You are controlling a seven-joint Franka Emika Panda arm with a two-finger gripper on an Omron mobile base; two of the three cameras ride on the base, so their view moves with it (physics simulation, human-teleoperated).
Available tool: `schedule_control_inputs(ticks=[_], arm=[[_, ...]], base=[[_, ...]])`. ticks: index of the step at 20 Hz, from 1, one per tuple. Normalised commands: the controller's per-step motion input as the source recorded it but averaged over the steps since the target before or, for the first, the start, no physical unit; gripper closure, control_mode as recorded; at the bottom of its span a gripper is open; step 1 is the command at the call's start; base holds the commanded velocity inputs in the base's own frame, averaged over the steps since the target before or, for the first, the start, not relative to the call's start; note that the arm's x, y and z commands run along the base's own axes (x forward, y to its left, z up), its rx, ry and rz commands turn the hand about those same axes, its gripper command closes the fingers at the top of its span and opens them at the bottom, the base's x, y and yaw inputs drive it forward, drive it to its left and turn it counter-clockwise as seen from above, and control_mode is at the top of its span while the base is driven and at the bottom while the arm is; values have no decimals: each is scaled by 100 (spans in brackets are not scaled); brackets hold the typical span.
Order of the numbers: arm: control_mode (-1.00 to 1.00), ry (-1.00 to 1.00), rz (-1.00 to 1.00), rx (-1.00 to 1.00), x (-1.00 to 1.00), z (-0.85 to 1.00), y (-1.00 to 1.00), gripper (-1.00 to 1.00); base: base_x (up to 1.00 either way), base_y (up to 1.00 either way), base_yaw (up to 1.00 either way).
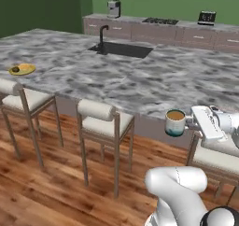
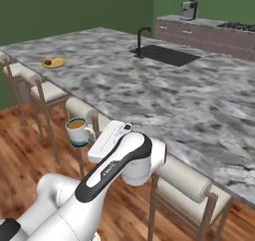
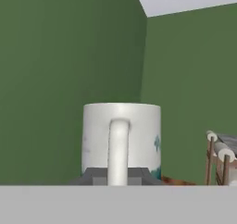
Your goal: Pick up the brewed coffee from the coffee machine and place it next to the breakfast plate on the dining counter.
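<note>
A large grey-white veined marble tabletop [image 1: 140,80] is filling the middle of both base views, with one black sink [image 1: 122,49] and one black faucet [image 1: 102,33] sitting in its upper centre. Green walls are closing the room behind it, and warm wooden plank flooring [image 1: 46,187] is running along the bottom left. Three wooden cushioned stools are standing along the near edge in the left base view, the middle one [image 1: 103,122] at lower centre. One boxy grey-silver coffee machine [image 1: 113,8] is resting on the far brown-cabinet worktop at the top. One round yellow plate [image 1: 22,69] is lying at the tabletop's left edge. The hand [image 1: 190,122] is pinching the handle of one small white mug with a teal-green base and brown coffee [image 1: 175,123], holding it in the air at lower right, just off the tabletop's near edge above the stools.
</note>
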Motion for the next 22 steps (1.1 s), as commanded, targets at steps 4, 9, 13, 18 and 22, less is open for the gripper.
schedule_control_inputs(ticks=[4,9,13,18,22], arm=[[100,0,0,0,0,0,0,100],[100,0,0,0,0,0,0,100],[100,0,0,0,0,0,0,100],[100,0,0,0,0,0,0,100],[100,0,0,0,0,0,0,100]], base=[[84,100,-43],[74,100,-32],[78,100,-22],[83,100,-20],[85,100,-19]])
